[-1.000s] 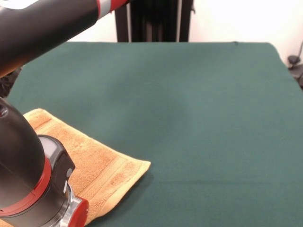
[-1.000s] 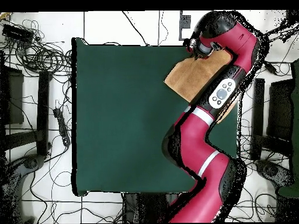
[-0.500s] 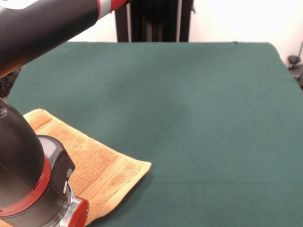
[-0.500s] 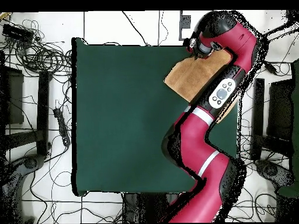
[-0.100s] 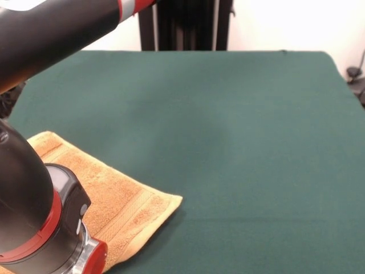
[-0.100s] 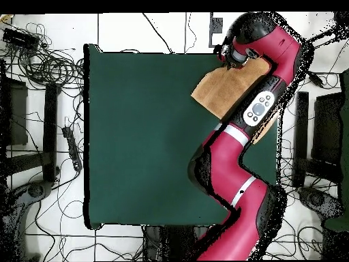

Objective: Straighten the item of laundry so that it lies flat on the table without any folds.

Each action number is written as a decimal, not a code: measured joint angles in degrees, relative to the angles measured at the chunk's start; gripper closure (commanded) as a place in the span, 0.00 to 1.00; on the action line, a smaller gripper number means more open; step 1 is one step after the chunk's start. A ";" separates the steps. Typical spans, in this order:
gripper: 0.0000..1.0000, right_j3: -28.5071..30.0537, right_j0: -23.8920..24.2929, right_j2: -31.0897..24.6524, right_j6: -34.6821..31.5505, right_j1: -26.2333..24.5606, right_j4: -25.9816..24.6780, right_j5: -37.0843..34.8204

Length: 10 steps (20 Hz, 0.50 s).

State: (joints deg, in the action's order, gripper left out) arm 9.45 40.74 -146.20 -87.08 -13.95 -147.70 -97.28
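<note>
The towel [image 5: 108, 205] lies at a corner of the green bench [image 5: 228, 125], partly under the arm [image 6: 235, 177]. Soft and limp, it should drag easily; a hemmed corner suits pinching. The gripper [image 6: 228, 58] sits over the towel's edge; its opening cannot be told.

The worktop [image 5: 239, 142] is a big flat rectangle covered in dark green cloth. In the front view it fills most of the frame. In the overhead view [image 6: 143, 136] it sits in the middle of the frame.

One thing lies right on it: an orange-tan towel [image 5: 114, 200]. In the front view the towel is in the lower left of the frame, and one corner points toward the middle. It has ribbed bands near its end. In the overhead view the towel [image 6: 221, 89] lies at the upper right corner of the worktop. The robot arm covers part of it in both views.
</note>
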 measured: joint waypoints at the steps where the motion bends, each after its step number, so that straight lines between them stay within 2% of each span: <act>1: 0.00 0.00 -0.04 -0.49 0.00 -0.11 -0.36 0.00; 10: 0.00 0.00 -0.30 -3.57 0.00 -0.85 -2.44 0.02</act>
State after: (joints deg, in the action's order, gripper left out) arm 9.45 40.45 -149.77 -87.08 -14.80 -150.13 -97.26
